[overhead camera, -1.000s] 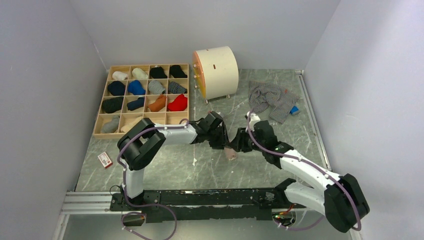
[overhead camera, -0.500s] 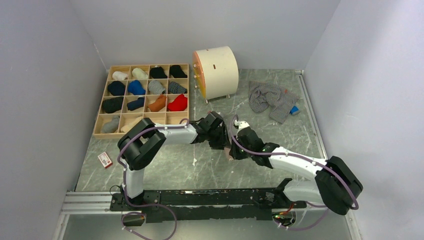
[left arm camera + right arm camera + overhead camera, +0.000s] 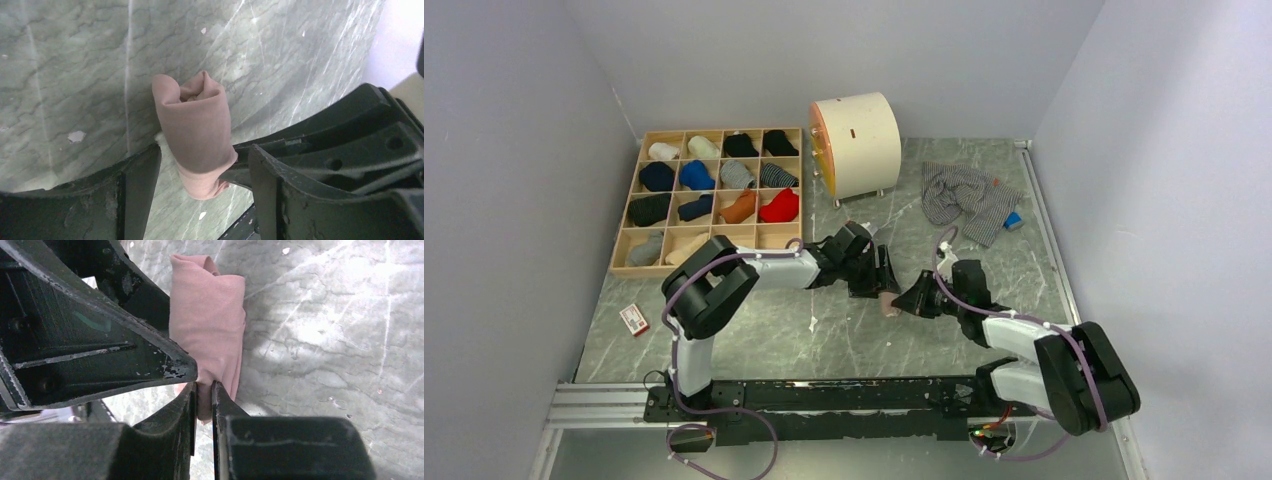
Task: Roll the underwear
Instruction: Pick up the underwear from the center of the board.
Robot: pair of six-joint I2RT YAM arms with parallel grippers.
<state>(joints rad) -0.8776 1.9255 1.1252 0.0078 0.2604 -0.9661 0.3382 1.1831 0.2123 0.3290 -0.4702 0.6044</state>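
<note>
The pale pink underwear [image 3: 887,303] lies rolled into a short tube on the marble table, between both grippers. In the left wrist view the roll [image 3: 195,130] sits between my left gripper's [image 3: 202,160] spread fingers [image 3: 135,190], which stand apart from it. My left gripper [image 3: 882,283] is open. My right gripper [image 3: 204,390] is shut on the near end of the pink roll [image 3: 207,315], pinching a fold of cloth. In the top view it [image 3: 909,300] reaches in from the right. The grey striped underwear [image 3: 964,200] lies crumpled at the back right.
A wooden grid tray [image 3: 724,131] of rolled garments stands at the back left. A cream cylinder [image 3: 856,145] sits at the back centre. A small blue block [image 3: 1013,220] lies by the striped cloth, and a small red-and-white box [image 3: 634,319] at the front left. Walls close three sides.
My left gripper has opened and let go of the pink roll. My right gripper has closed on the roll's end, and the right arm has dropped lower.
</note>
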